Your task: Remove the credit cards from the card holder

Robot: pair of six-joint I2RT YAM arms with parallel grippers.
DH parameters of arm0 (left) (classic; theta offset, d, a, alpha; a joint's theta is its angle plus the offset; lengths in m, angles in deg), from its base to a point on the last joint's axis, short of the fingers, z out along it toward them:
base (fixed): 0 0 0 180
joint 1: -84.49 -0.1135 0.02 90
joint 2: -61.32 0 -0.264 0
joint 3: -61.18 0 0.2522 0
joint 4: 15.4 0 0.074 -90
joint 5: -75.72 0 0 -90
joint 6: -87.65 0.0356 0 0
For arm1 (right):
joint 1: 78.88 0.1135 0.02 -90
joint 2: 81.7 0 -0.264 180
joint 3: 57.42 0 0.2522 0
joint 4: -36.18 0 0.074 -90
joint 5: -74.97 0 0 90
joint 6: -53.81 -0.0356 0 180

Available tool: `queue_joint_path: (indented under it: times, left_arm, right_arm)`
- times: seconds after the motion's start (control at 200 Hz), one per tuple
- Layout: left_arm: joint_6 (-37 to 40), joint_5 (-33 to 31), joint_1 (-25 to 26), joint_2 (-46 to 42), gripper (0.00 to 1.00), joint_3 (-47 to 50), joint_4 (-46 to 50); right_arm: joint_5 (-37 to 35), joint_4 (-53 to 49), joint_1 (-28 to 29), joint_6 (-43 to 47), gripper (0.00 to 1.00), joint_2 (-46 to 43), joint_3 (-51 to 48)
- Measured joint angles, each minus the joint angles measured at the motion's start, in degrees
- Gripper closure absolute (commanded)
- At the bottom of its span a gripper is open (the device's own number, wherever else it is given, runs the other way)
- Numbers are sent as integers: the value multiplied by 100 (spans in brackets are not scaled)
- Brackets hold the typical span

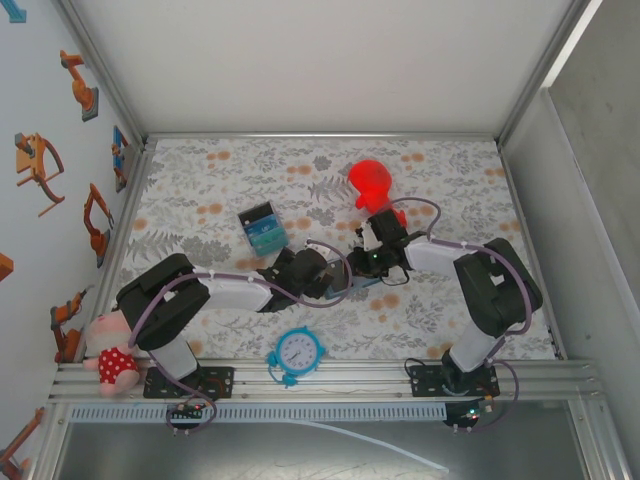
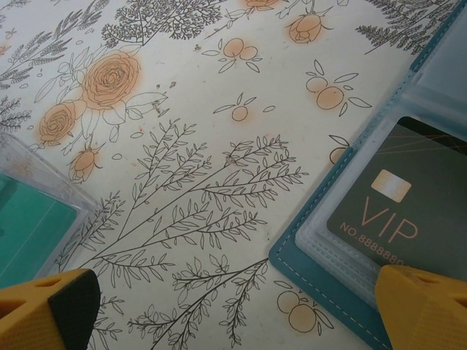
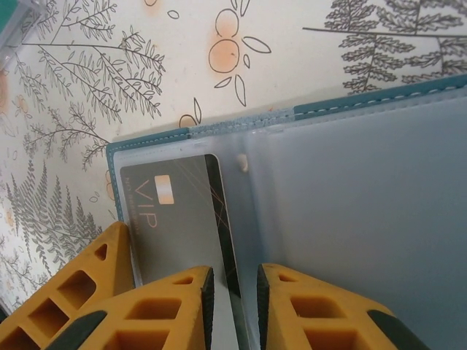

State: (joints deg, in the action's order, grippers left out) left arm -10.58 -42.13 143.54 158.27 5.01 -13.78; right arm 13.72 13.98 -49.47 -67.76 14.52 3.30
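Note:
The card holder (image 2: 319, 269) lies open on the floral cloth, teal-blue with clear sleeves; from above a sliver of it (image 1: 362, 284) shows between the two arms. A dark VIP credit card (image 3: 171, 219) sits in its left sleeve (image 2: 408, 208). My left gripper (image 2: 235, 292) is wide open; one finger (image 2: 423, 310) rests on the holder's edge by the card, the other (image 2: 47, 313) over the cloth. My right gripper (image 3: 235, 281) hovers over the holder's fold, jaws narrowly apart, with the card's right edge and a sleeve sheet running between the pads without being clamped.
A black-and-teal item in a clear case (image 1: 262, 228) lies behind the left arm, its corner (image 2: 29, 226) close to my left finger. A red toy (image 1: 372, 185) stands behind the right gripper. A blue clock (image 1: 296, 352) and a pink plush (image 1: 112, 355) sit near the front rail.

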Motion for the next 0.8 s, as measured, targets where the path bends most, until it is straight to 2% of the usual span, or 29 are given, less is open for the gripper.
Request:
queue_joint_path:
  times: [0.801]
  left_arm:
    - [68, -389, 144, 66, 3, -136, 254]
  right_arm:
    - [1152, 1696, -306, -848, 86, -92, -833]
